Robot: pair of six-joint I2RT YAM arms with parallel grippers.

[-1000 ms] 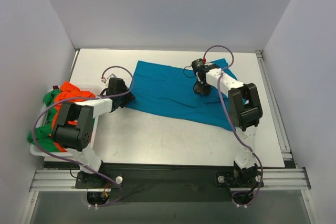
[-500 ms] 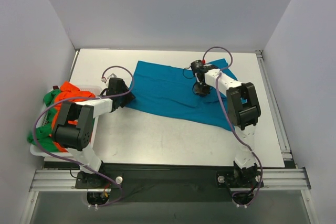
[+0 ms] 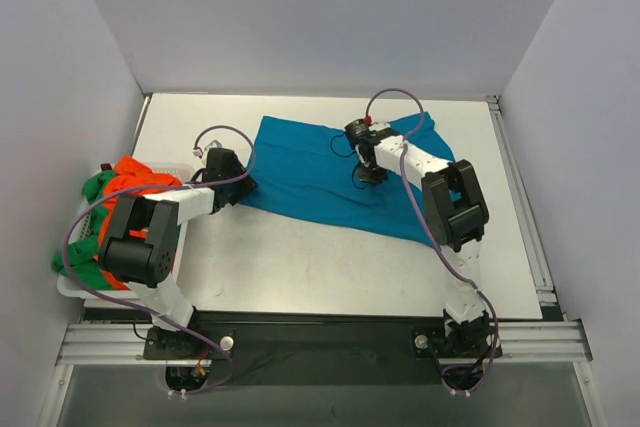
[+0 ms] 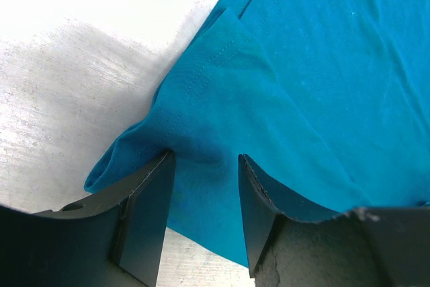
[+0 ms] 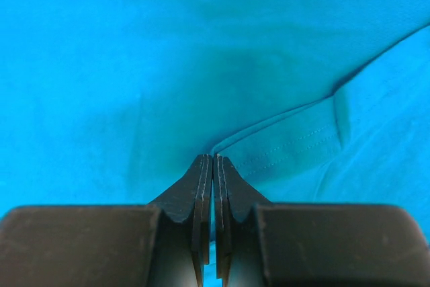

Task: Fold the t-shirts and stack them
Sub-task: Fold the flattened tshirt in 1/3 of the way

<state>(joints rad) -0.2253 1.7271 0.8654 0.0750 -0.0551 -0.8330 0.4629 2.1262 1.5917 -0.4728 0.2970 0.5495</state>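
The teal-blue t-shirt [image 3: 310,172] lies spread across the middle of the table. My left gripper [image 3: 243,187] sits at its near left corner; in the left wrist view its fingers [image 4: 205,159] stand apart with a bunched sleeve of teal cloth [image 4: 302,65] between them. My right gripper [image 3: 366,175] is down on the shirt's right half, shut [image 5: 213,158] on a hemmed fold of the teal cloth [image 5: 134,65]. The orange t-shirt [image 3: 140,179] and the green t-shirt [image 3: 95,187] lie crumpled in the basket at the left.
The white plastic basket [image 3: 68,289] stands at the table's left edge beside the left arm. White walls close in the left, back and right. A metal rail [image 3: 520,197] runs along the right edge.
My right gripper has moved left across the shirt, pulling a fold of teal cloth with it. The left arm has not moved.
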